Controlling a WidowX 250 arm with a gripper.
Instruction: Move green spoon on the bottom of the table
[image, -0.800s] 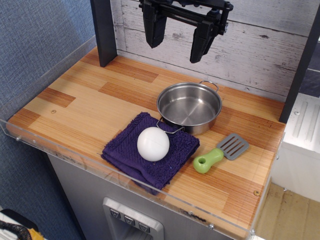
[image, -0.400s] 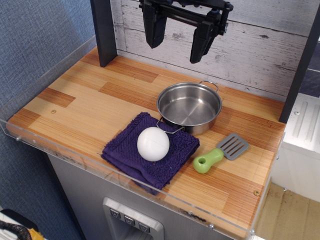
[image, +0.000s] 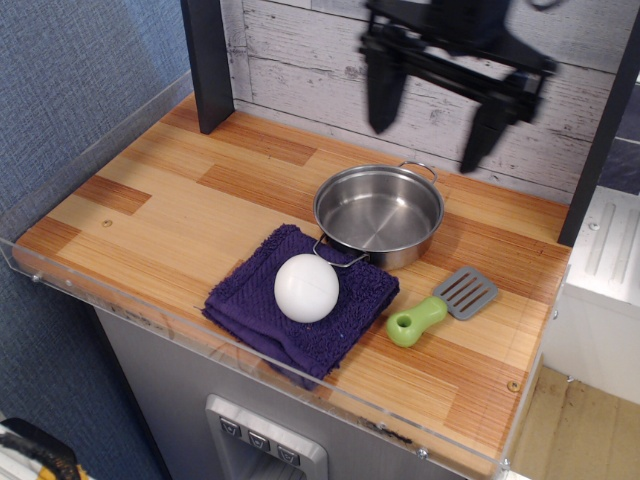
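Green spoon diagonal (grey head upper-right); handle lower-left

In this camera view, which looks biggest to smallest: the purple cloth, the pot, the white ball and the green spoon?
1. Purple cloth, widest spread.
2. Pot, slightly smaller; it sits farther from the camera, so the gap is unsure.
3. Green spoon, longer than the ball but slim.
4. White ball; close to the spoon, so this pair is a near tie.

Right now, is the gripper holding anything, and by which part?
Nothing. The gripper hangs open above the pot; the green spoon lies untouched on the table.
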